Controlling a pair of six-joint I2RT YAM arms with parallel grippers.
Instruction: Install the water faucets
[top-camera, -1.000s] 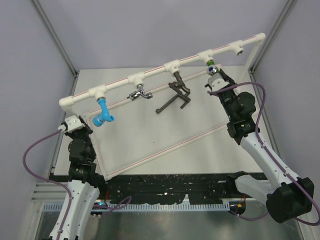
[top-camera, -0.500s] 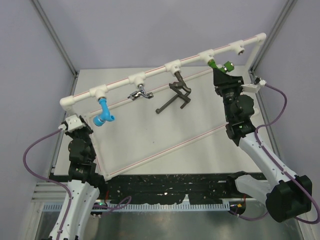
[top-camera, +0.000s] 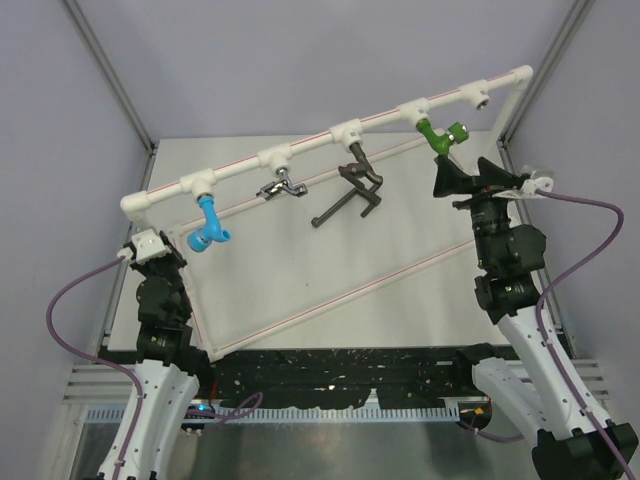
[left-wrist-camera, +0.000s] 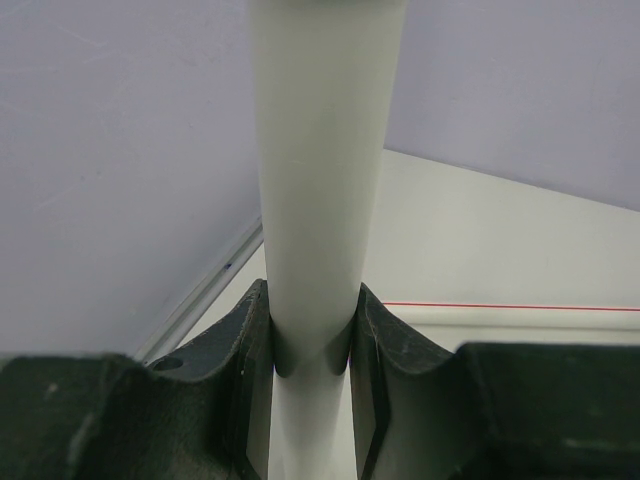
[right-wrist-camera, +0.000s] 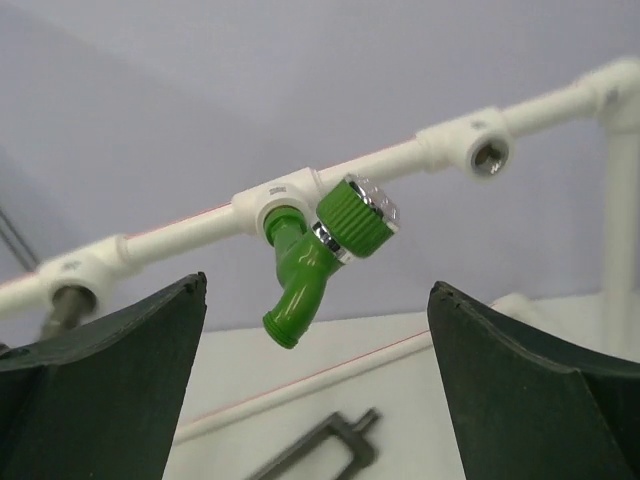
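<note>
The green faucet (right-wrist-camera: 308, 262) hangs from a socket on the white pipe frame (top-camera: 300, 147), near its right end. The right jaws are wide open just in front of it and do not touch it. The left jaws squeeze the white post (left-wrist-camera: 325, 150).

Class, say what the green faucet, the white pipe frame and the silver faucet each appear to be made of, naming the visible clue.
The green faucet is likely moulded plastic: uniform glossy green. Its knob has a mirror-like, chrome-looking cap. The white pipe frame is probably plastic: smooth matte white with moulded tees. The silver faucet seems chromed metal, with bright highlights, but is too small to confirm.
</note>
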